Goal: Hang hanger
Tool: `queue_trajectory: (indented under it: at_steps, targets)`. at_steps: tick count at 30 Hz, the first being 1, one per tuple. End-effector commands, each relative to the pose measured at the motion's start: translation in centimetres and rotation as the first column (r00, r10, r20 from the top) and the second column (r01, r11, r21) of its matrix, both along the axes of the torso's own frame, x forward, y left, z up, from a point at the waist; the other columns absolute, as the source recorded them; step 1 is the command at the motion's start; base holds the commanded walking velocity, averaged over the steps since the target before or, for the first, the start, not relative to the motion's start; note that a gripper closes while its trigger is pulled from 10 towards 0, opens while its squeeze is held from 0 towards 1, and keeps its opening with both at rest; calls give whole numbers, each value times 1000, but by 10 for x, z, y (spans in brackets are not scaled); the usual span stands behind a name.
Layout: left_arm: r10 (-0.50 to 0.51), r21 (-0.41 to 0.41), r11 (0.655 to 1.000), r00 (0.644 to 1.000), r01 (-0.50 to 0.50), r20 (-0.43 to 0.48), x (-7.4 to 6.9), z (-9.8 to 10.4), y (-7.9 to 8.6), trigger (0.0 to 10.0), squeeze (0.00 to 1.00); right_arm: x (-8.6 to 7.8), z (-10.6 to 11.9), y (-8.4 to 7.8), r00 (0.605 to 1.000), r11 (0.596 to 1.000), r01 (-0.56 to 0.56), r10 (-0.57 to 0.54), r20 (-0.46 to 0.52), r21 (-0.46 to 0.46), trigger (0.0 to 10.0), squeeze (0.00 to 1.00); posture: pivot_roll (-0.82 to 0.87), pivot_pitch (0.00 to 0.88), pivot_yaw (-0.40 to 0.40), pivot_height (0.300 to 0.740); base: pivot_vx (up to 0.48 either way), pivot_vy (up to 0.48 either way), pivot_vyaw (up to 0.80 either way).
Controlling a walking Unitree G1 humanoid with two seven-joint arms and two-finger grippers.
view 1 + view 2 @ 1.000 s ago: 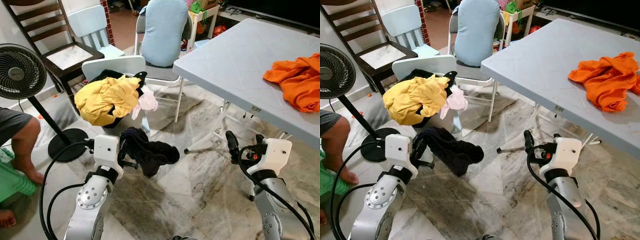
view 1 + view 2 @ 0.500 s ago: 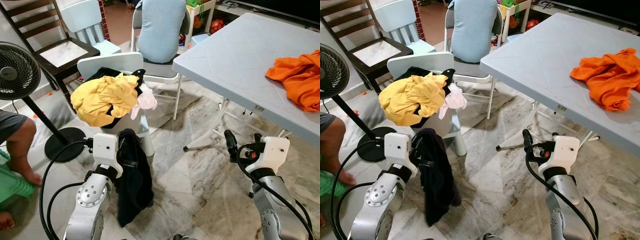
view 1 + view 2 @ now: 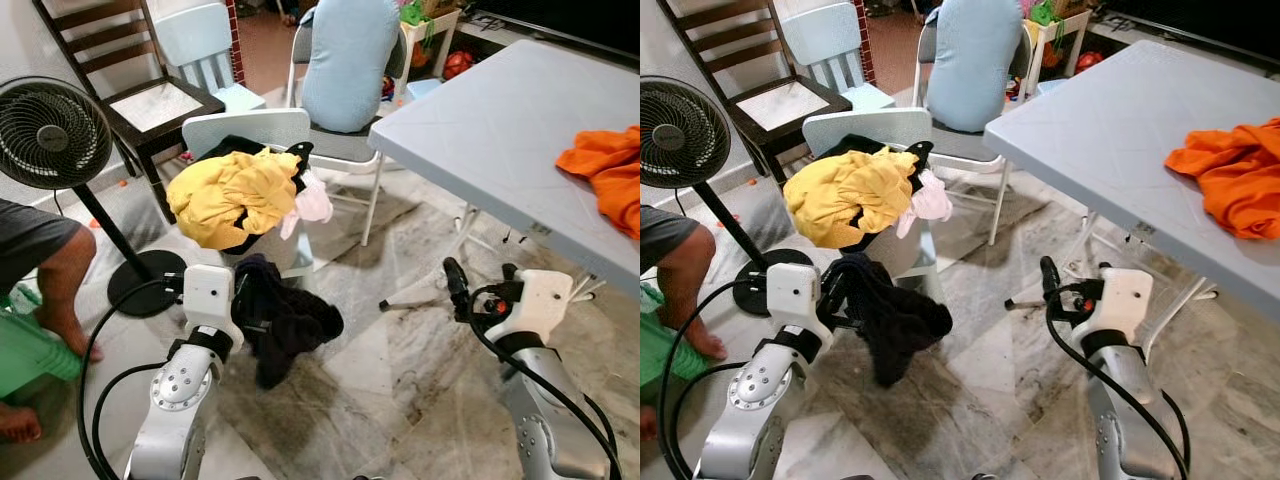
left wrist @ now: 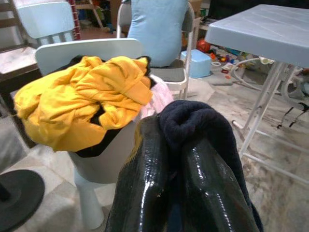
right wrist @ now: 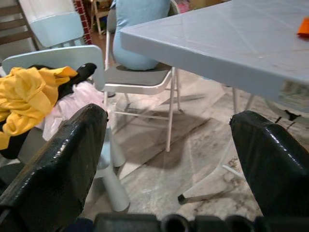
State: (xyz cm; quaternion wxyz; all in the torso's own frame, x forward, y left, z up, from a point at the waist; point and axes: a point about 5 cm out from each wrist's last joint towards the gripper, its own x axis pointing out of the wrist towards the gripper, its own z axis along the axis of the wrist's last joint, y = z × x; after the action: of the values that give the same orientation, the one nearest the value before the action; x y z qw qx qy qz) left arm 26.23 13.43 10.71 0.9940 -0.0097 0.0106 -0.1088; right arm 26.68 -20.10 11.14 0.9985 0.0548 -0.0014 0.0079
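Observation:
My left gripper [image 4: 176, 193] is shut on a dark navy garment [image 3: 290, 318], which bunches over its fingers [image 4: 145, 183] and swings out low above the marble floor. Just beyond it, a small white chair [image 3: 250, 125] carries a heap of yellow [image 3: 235, 195], black and pink clothes. My right gripper [image 3: 480, 285] is held out at the same height near the table's legs, open, with nothing between its fingers [image 5: 58, 179].
A grey folding table [image 3: 480, 120] with an orange cloth [image 3: 610, 170] stands on the right. A light blue [image 3: 350, 60] cushion sits on a folding chair behind. A standing fan [image 3: 50, 135], a dark wooden chair [image 3: 150, 100] and a person's leg [image 3: 50, 270] are on the left.
The dark garment hung straight down from my left gripper half a second ago; now it is bunched and swung out to the right. The camera has shifted slightly.

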Motion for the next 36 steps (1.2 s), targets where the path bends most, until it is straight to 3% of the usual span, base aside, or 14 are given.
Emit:
queue_trajectory:
  at_steps: [1,13,21,36]
  targets:
    - [-9,-3,1000,1000,9,20,2,5,-2,10000,0,0,-2,-3,1000,1000,15,-15,-17,5,10000,0,19,76,0,740,0,0,-800]
    - [-9,-7,1000,1000,9,18,2,5,-3,10000,0,1,-2,-3,1000,1000,9,-9,-13,0,10000,0,20,74,-8,740,0,0,-800]
    - [-11,-8,1000,1000,12,16,1,4,-3,10000,0,2,-1,-3,1000,1000,3,-3,0,11,10000,0,21,73,-10,740,0,0,0]
    - [-14,-7,1000,1000,14,13,1,4,-3,10000,0,0,-3,-2,1000,1000,9,-9,-6,11,10000,0,21,78,-5,740,0,311,0]
